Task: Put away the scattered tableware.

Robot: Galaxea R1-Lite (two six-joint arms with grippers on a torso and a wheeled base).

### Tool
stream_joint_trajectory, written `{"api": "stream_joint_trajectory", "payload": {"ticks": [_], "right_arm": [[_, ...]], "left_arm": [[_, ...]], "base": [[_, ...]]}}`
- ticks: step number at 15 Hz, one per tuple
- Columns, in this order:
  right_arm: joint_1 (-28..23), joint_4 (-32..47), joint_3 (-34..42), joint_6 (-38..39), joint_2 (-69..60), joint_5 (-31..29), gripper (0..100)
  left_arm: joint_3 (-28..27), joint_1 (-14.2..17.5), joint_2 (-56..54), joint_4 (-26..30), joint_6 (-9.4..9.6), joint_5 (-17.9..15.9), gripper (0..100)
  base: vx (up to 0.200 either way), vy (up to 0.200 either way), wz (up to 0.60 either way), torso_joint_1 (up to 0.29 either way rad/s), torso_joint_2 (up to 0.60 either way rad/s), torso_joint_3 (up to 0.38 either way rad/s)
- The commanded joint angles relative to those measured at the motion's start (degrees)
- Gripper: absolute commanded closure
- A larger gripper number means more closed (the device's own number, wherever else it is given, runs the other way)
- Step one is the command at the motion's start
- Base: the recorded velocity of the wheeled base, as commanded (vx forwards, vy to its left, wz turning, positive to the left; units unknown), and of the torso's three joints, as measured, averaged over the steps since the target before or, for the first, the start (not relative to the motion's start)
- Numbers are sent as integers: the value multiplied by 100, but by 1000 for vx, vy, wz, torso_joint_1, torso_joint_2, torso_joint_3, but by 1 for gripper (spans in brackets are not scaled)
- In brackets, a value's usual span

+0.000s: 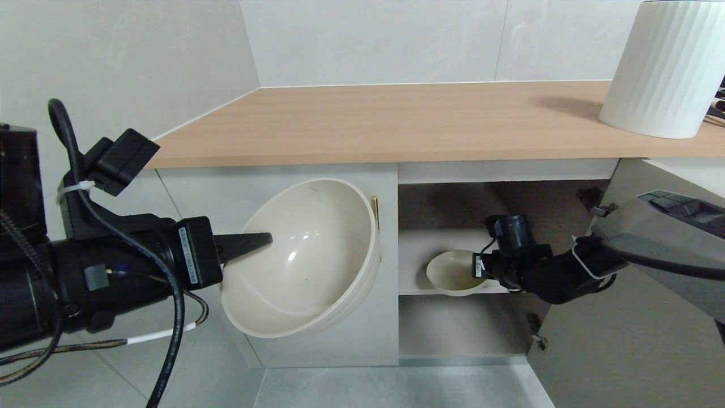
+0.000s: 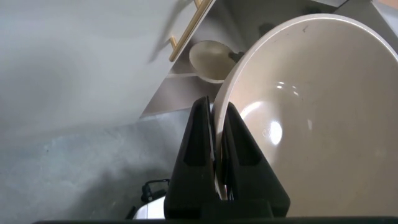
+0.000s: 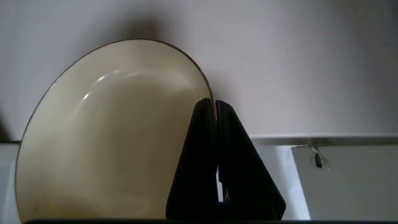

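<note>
Holding the large cream bowl (image 1: 306,266) by its rim, our left gripper (image 1: 263,241) sits low on the left, in front of the closed cabinet door (image 1: 198,198). Its two fingers are pressed together on the rim, one inside the bowl and one outside, as our left wrist view shows plainly. The bowl is tipped up on its side, its hollow facing us, and its far edge lies just beside the slim gold handle (image 1: 375,212) at the door's edge.

To the right the cabinet stands open, its door (image 1: 623,340) swung out towards us. Our right gripper (image 1: 478,266) reaches into the opening and is clamped on the rim of a small cream bowl (image 1: 450,272) - in the right wrist view the black fingers close tightly on that thin edge. The small bowl is at the front edge of the inner shelf (image 1: 413,249); we cannot tell whether its base rests on the shelf or hangs just above it.

Above both doors runs the wooden countertop (image 1: 396,124). On it, at the far right, stands a tall white ribbed container (image 1: 662,68) - well apart from both bowls.
</note>
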Motion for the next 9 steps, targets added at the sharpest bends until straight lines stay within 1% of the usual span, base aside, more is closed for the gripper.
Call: {"api": "stream_joint_trajectory", "payload": {"ticks": [1,2,3,4,9], "right_arm": [[-54,24,-322,-5,415,-135,100],[-98,24,-437,-14,512,-240,100],[-186,41,-718,-14,661,-381,100],[-229,103,-850,-14,714,-390,100],[-432,111,-1175,4,1004,-706,100]], "left_arm": [[-5,0,56,-1,-1,-2,100],[4,0,64,-1,-1,-2,100],[4,0,91,-1,-1,-2,100],[-5,0,117,-1,-1,-2,100],[-5,-9,293,-1,7,-2,100]], "base": [[0,0,0,0,0,0],[0,0,0,0,0,0],[0,0,0,0,0,0],[0,0,0,0,0,0],[0,0,0,0,0,0]]}}
